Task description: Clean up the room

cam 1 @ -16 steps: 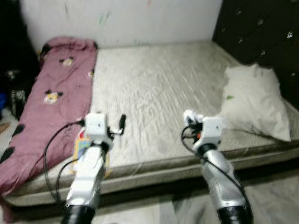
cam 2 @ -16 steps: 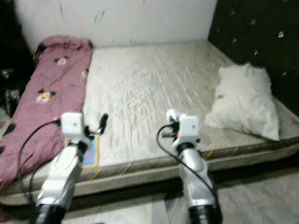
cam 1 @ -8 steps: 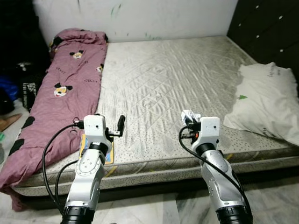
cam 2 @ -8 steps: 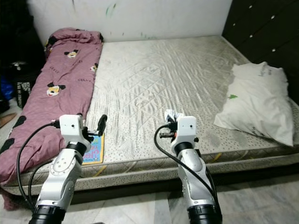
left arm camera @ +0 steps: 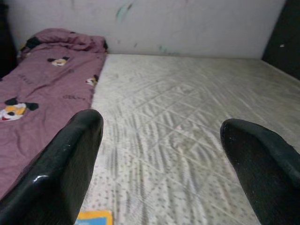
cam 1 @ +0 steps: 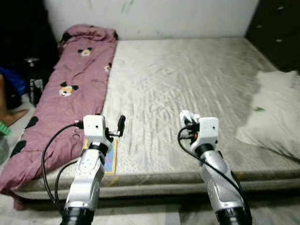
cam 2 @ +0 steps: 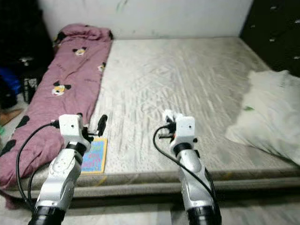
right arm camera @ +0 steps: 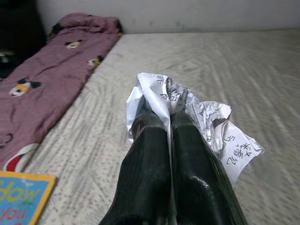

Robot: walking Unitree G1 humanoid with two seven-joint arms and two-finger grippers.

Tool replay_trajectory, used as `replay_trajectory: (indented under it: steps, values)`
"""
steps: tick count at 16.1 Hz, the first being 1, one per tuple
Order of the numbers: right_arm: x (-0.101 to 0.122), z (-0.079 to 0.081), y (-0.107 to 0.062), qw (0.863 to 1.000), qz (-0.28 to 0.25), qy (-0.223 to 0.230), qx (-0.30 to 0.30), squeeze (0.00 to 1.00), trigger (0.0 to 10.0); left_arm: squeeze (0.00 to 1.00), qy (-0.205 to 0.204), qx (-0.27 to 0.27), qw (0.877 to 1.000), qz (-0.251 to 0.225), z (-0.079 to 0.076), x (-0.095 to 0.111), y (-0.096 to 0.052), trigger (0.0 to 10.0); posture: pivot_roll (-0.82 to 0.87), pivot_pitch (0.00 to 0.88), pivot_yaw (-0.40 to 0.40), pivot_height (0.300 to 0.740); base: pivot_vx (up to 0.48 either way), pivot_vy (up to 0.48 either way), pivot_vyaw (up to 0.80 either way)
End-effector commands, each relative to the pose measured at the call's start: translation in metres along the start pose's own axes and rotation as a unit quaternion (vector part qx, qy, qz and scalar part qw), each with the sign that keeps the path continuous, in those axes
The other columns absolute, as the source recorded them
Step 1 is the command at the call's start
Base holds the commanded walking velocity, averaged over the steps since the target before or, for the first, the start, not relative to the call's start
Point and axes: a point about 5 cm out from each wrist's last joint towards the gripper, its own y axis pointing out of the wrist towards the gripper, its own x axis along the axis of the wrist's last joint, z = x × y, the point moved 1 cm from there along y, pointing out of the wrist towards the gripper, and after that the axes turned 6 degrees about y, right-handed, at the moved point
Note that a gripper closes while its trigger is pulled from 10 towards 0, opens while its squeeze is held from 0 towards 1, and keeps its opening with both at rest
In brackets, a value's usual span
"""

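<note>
Clearly the crumpled paper [right arm camera: 187,108] is litter being carried off: the right tool [right arm camera: 161,123] is clenched on it, fingers pressed together through its folds, holding it up above the near edge of the bed [cam 1: 187,70]. The left tool [left arm camera: 159,136] hangs released, fingers wide apart, probably ready for the next item. A book [cam 2: 93,154] lies flat at the near left edge beside the pink blanket [cam 1: 65,93]. A pillow [cam 1: 276,112] rests by the right edge.
</note>
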Motion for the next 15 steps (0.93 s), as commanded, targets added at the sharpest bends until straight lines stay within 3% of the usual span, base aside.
replay_trajectory:
  steps: [1, 4, 6, 10, 13, 15]
  values:
    - [0.0042, 0.0005, 0.0003, 1.000, -0.009, -0.004, 0.000, 0.00, 10.0, 0.00, 0.007, 0.007, 1.000, -0.003, 0.0035, 0.0022, 0.0007, 10.0, -0.01, 0.012, 0.028, 0.740, 0.315, 0.000, 0.00]
    - [0.0037, 0.0006, 0.0002, 1.000, -0.008, -0.005, 0.000, 0.00, 10.0, 0.00, 0.006, 0.004, 1.000, -0.004, 0.0038, 0.0024, 0.0003, 10.0, -0.01, 0.011, 0.028, 0.740, 0.291, 0.000, 0.00]
    - [0.0027, -0.0001, 0.0002, 1.000, -0.008, -0.001, -0.001, 0.00, 10.0, 0.00, 0.025, 0.025, 0.999, 0.008, 0.0037, -0.0010, 0.0017, 10.0, 0.00, 0.007, 0.027, 0.740, 0.000, 0.000, 0.00]
    - [0.0027, -0.0012, 0.0000, 1.000, -0.009, 0.002, -0.003, 0.00, 10.0, 0.00, 0.021, 0.028, 0.999, 0.019, 0.0045, -0.0039, 0.0014, 10.0, 0.00, 0.006, 0.029, 0.740, 0.000, 0.000, 0.00]
    - [0.0031, 0.0018, -0.0010, 1.000, -0.012, -0.019, 0.011, 0.00, 10.0, 0.00, 0.010, 0.035, 0.999, 0.027, 0.0055, -0.0067, 0.0017, 10.0, 0.00, 0.007, 0.028, 0.740, 0.000, 0.480, 0.00]
    - [0.0033, 0.0038, 0.0003, 1.000, -0.013, -0.018, 0.015, 0.00, 10.0, 0.00, 0.013, 0.036, 0.999, 0.027, 0.0057, -0.0063, 0.0026, 10.0, 0.01, 0.018, 0.028, 0.740, 0.000, 0.480, 0.80]
